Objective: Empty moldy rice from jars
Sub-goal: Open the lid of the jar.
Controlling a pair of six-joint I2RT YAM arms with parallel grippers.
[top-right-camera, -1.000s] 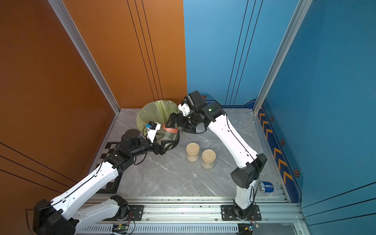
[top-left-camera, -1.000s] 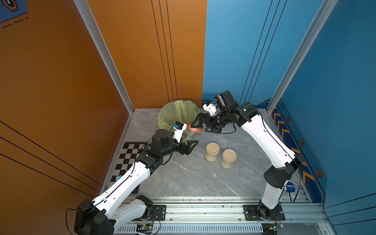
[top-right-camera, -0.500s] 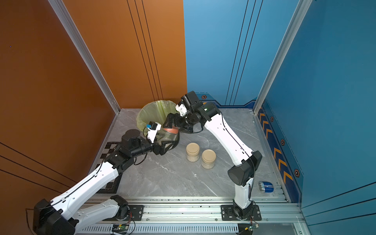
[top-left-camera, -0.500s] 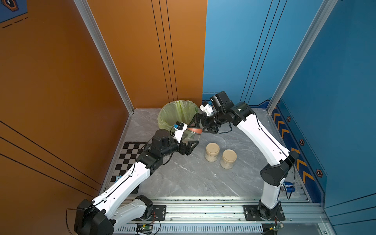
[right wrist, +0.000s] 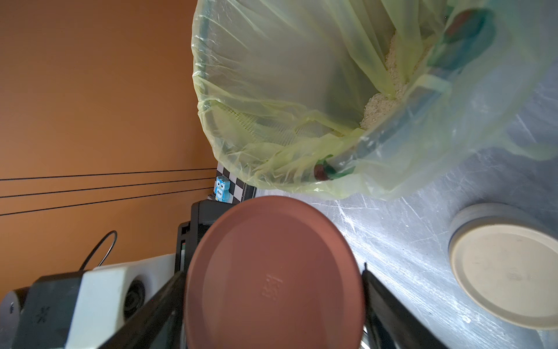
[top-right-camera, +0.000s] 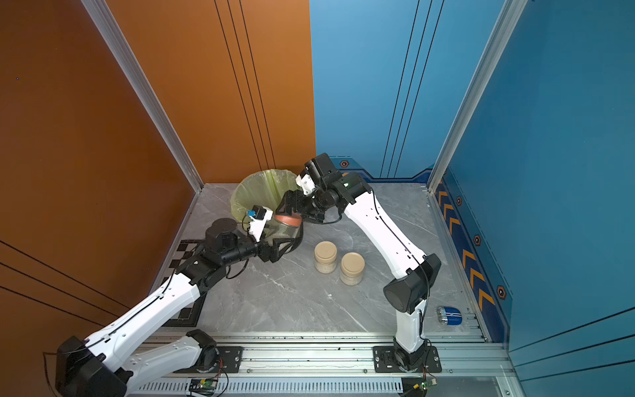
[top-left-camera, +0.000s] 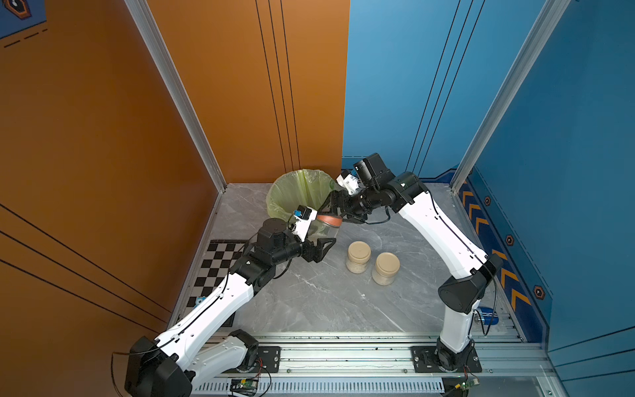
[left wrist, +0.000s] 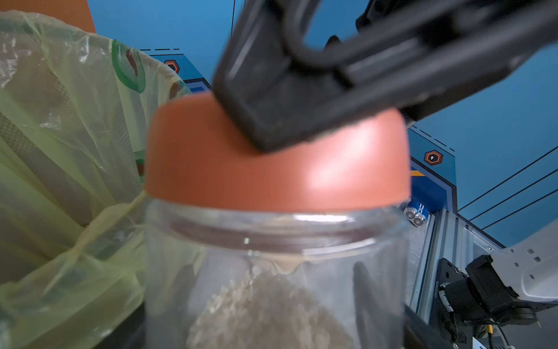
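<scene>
Reddish-brown and smooth, the jar lid (right wrist: 271, 272) is pinched at its rim by the right gripper (top-left-camera: 338, 214). The left gripper (top-left-camera: 318, 239) clasps the clear jar (left wrist: 271, 266) by its body, at five o'clock of the green-bagged bin (top-left-camera: 271, 206). Rigid, slick plastic may slip under twisting; moldy rice (left wrist: 265, 308) adds light, shifting weight. Two beige-lidded jars (top-left-camera: 359, 256) stand at the held jar's four o'clock.
</scene>
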